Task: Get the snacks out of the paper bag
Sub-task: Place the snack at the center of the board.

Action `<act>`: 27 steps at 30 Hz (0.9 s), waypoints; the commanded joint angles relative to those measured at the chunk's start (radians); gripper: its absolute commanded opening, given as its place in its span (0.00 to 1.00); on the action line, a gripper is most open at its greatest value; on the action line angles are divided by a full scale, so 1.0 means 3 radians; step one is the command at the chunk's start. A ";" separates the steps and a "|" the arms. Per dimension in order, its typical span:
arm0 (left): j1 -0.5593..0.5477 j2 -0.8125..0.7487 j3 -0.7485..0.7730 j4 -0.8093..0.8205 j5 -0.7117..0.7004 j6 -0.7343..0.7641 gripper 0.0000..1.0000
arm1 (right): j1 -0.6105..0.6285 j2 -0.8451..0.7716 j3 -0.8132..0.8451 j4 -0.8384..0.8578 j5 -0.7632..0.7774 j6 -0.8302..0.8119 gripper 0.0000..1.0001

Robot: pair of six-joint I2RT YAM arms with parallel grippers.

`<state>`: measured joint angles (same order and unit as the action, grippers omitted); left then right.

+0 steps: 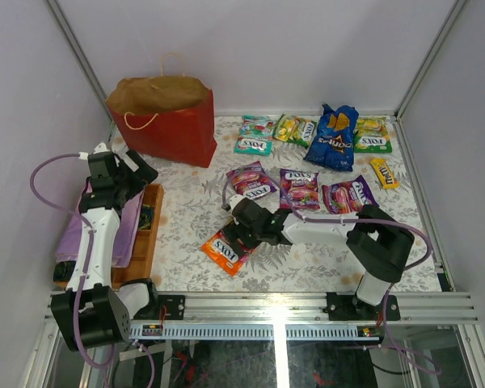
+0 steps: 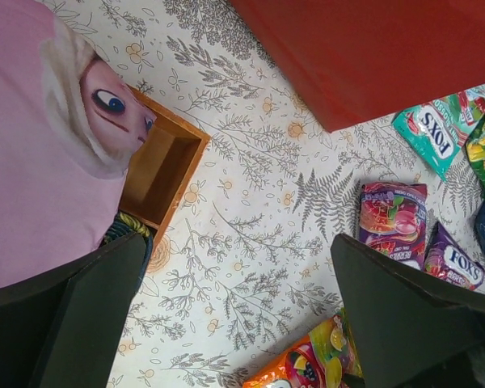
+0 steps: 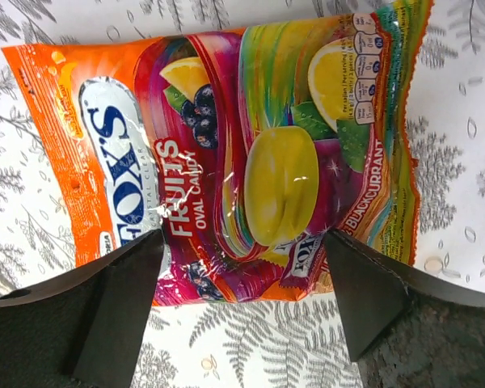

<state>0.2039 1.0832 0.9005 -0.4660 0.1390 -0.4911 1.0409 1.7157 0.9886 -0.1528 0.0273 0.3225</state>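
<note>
— While we are sweeping the table point(image 1: 186, 214) from nine o'clock, what is the left gripper point(image 1: 141, 166) doing?

— Hanging with its fingers spread wide and gripping nothing; it is hovering over the purple cloth point(image 1: 128, 234) and the wooden tray point(image 1: 153, 222) at nine o'clock; the paper bag point(image 1: 170, 129) is standing upright at eleven o'clock, its mouth crumpled, so I cannot tell whether anything is lying inside.

— And the right gripper point(image 3: 242, 234)?

— It is reaching toward six o'clock, jaws standing wide over the orange packet point(image 3: 250, 153); the packet is lying flat on the table and, as far as I am judging, nothing is being held.

— How is such a packet going to handle?

— Lightly, I am guessing; the film is looking glossy and slippery, soft and crinkly, with hard sweets shifting inside; pinching a crimped end seam or the narrow width is seeming safest.

— What is lying around it?

— Three purple-pink packets point(image 1: 299, 190) are lying just past centre toward three o'clock; teal packets point(image 1: 255, 135), green-yellow packets point(image 1: 295, 129), the blue chip bag point(image 1: 335, 139) and a yellow bar point(image 1: 383, 172) are sitting toward one and two o'clock, the teal ones close beside the bag; only the left gripper, tray and cloth are crowding the bag's near side.
</note>
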 commanded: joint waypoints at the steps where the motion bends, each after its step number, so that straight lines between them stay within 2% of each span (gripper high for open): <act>1: 0.0018 -0.0046 -0.0016 0.0020 0.0036 0.0091 1.00 | 0.0043 0.0269 0.0069 0.0224 -0.0106 -0.0118 0.88; 9: 0.0014 -0.0298 -0.0041 0.0021 -0.0142 0.0085 1.00 | 0.0100 0.0678 0.0571 0.0350 -0.0334 -0.0310 0.88; 16: 0.0018 -0.0184 -0.0001 0.0012 -0.0055 0.0131 1.00 | 0.0088 0.1293 0.1233 0.0221 -0.0376 -0.0549 0.93; 27: 0.0016 -0.0066 -0.0011 0.0012 0.0150 0.0149 1.00 | -0.0501 0.1974 0.2183 0.0031 -0.0673 -0.0666 0.95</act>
<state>0.2039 1.0389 0.8898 -0.4728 0.1375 -0.4709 0.9733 2.2124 1.5856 -0.0254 -0.1524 0.1463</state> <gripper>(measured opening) 0.995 0.942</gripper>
